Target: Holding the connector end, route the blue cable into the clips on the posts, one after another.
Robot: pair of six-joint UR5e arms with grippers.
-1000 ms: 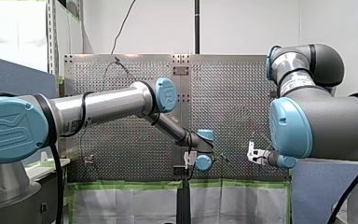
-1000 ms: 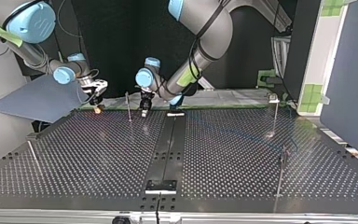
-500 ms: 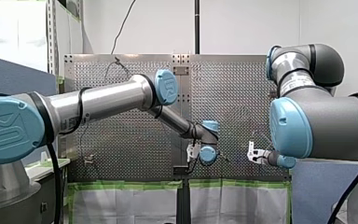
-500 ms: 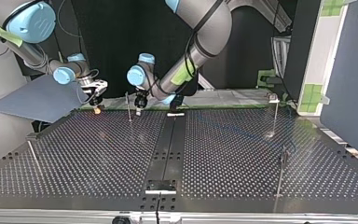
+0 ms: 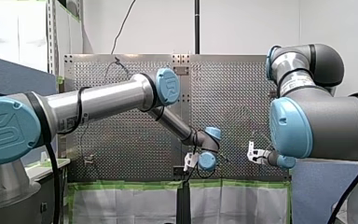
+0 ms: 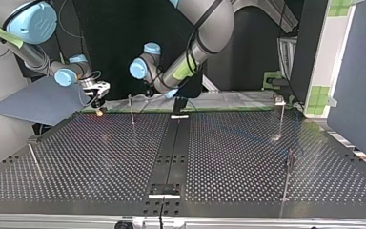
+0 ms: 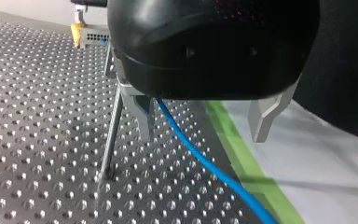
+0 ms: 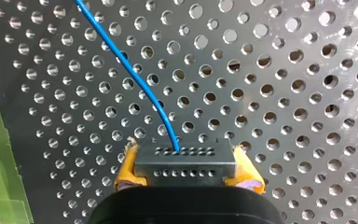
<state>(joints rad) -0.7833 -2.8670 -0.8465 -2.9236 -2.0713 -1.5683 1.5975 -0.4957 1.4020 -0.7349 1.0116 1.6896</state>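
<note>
Starting at the top view's left, a lone post [image 6: 32, 160] is shown standing by itself. Next, the connector [image 8: 185, 158] is seen pinched between the yellow pads [image 8: 127, 169] of the right gripper [image 8: 186, 173], which has not been moved in the last second. The blue cable [image 8: 135, 77] is led away from it above the perforated table [image 6: 100, 157]. Near it, the far-edge post [image 6: 131, 110] is passed by the cable. Whether its clip has been filled cannot be told, as the post's top is hidden in the left wrist view behind the body of the left gripper [image 7: 202, 138]. Further right, the change is found: that gripper, which had been lowered at the table's far edge and swung toward the post, has now been raised and drawn back. Its metal fingers [image 7: 141, 112] are spread wide, and the cable is left running loose between them, beside the finger nearest the post, gripped by neither. A release after guiding the cable at that post is judged likely, or a fresh grasp being prepared. At the right, two more posts [image 6: 282, 119] are seen; the cable's course there is too faint to be read.
</note>
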